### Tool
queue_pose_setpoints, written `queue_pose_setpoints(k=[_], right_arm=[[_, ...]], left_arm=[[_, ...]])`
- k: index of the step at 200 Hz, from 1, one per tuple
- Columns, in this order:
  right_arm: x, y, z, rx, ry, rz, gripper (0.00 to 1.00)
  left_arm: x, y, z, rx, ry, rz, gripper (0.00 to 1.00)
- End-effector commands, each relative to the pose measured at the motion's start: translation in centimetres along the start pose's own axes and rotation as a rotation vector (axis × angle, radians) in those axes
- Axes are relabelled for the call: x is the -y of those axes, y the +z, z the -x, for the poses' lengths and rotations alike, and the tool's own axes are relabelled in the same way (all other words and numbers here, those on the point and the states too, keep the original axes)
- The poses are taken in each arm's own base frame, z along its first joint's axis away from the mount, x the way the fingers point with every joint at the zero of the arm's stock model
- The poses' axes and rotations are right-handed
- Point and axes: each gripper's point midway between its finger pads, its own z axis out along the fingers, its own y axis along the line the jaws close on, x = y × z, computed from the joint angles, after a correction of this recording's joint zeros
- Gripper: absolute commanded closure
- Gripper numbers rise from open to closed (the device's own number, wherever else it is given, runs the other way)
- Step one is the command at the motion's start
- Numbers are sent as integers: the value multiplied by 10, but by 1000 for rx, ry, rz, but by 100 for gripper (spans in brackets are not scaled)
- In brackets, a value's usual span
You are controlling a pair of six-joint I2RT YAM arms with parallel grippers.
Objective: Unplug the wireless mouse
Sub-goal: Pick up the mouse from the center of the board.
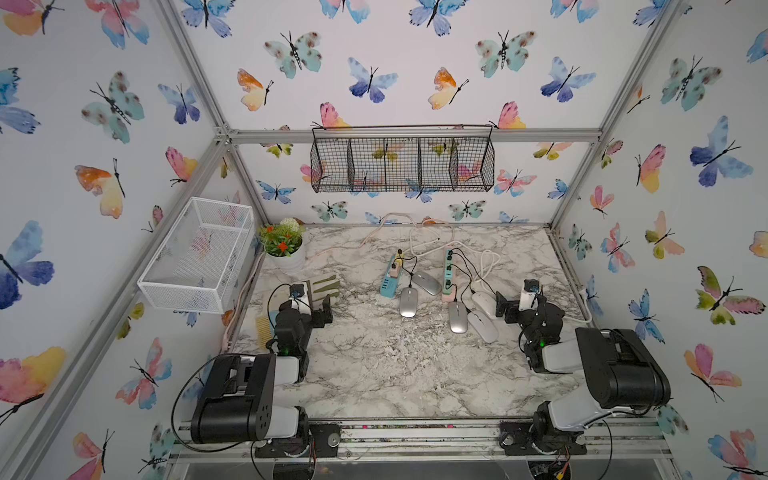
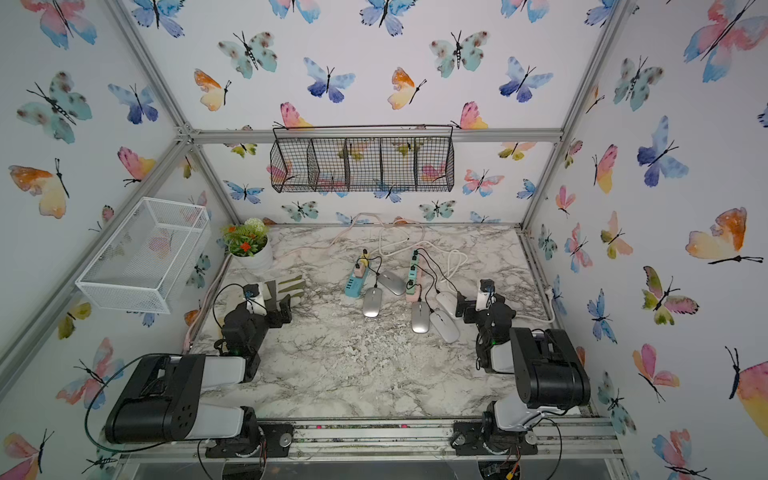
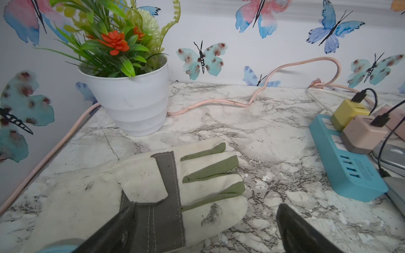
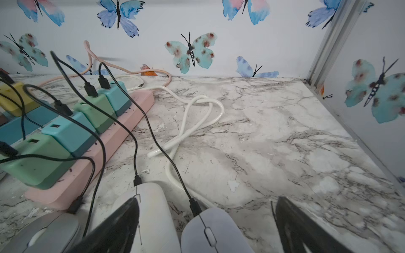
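Several silver and white wireless mice lie mid-table, among them a silver one (image 1: 408, 302) and a white one (image 1: 484, 303). Each has a black cable running to a charger on the blue power strip (image 1: 390, 282) or the pink power strip (image 1: 449, 274). My right gripper (image 1: 519, 305) is open beside the rightmost mice. In the right wrist view a pale mouse (image 4: 214, 232) with its black plug (image 4: 195, 207) lies between the open right gripper's (image 4: 207, 199) fingers. A white mouse (image 4: 153, 210) lies under one finger. My left gripper (image 3: 207, 207) is open over a glove (image 3: 175, 186) at the left.
A potted plant (image 1: 284, 245) stands at the back left corner. A white wire basket (image 1: 199, 253) hangs on the left wall and a black wire basket (image 1: 401, 164) on the back wall. A looped white cable (image 4: 197, 118) and a pink cable (image 3: 219, 103) lie behind the strips.
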Motion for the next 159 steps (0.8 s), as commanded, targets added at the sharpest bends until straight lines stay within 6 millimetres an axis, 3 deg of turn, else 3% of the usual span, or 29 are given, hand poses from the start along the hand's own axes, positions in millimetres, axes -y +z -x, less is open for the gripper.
queue_pose_setpoints(k=[1,159], right_arm=[[-3,4,8,30,-13,17,2],[0,4,9,29,-8,4,2]], left_arm=[[1,1,7,27,15,-9,2],[-3,-3,11,49,16,26,2]])
